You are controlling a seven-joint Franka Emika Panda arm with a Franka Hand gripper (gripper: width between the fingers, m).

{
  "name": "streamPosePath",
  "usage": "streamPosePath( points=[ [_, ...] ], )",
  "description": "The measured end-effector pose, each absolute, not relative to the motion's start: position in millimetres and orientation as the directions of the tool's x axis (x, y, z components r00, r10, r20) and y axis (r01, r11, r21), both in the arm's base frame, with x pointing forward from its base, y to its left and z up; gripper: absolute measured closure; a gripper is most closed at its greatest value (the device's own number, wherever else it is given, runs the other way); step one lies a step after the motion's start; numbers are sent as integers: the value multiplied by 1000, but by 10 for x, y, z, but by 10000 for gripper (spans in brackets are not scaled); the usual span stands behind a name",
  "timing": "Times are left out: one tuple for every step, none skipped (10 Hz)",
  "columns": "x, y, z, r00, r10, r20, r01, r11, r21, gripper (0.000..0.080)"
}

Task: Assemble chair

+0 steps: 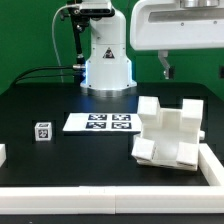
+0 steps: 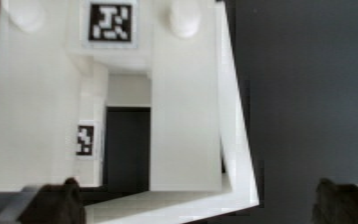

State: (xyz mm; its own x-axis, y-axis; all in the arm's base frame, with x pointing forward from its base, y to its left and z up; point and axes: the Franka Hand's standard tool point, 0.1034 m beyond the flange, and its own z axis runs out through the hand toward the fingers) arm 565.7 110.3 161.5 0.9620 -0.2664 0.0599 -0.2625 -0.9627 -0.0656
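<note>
White and glossy, the chair (image 1: pixel 170 135) sat on the black counter (image 1: pixel 60 95) toward the exterior view's right, just beside the raised white border (image 1: pixel 213 165). My arm reached out high above it, wrist turned straight down, so my end effector (image 1: pixel 166 68) hung well clear over the chair's tagged parts. Its fingers (image 2: pixel 59 203) stood spread wide, released and gripping nothing.
</note>
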Motion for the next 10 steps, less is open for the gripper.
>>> streamPosePath(
  points=[
    [5657, 1104, 1601, 962, -266, 57, -262, -963, -64, 151],
    [5665, 1080, 1582, 965, -256, 58, -252, -965, -65, 151],
    [5683, 1009, 1533, 967, -246, 64, -242, -968, -63, 151],
    [5666, 949, 1478, 970, -230, 75, -226, -972, -60, 151],
    [5638, 902, 1416, 973, -216, 80, -212, -976, -56, 151],
    [5640, 877, 1366, 975, -208, 78, -205, -978, -50, 151],
    [5674, 883, 1345, 975, -208, 80, -205, -978, -49, 151],
    [5676, 912, 1282, 976, -202, 75, -200, -979, -44, 151],
    [5684, 910, 1245, 977, -202, 72, -199, -979, -40, 151],
    [5723, 879, 1217, 977, -201, 73, -199, -979, -36, 151]
  ],
)
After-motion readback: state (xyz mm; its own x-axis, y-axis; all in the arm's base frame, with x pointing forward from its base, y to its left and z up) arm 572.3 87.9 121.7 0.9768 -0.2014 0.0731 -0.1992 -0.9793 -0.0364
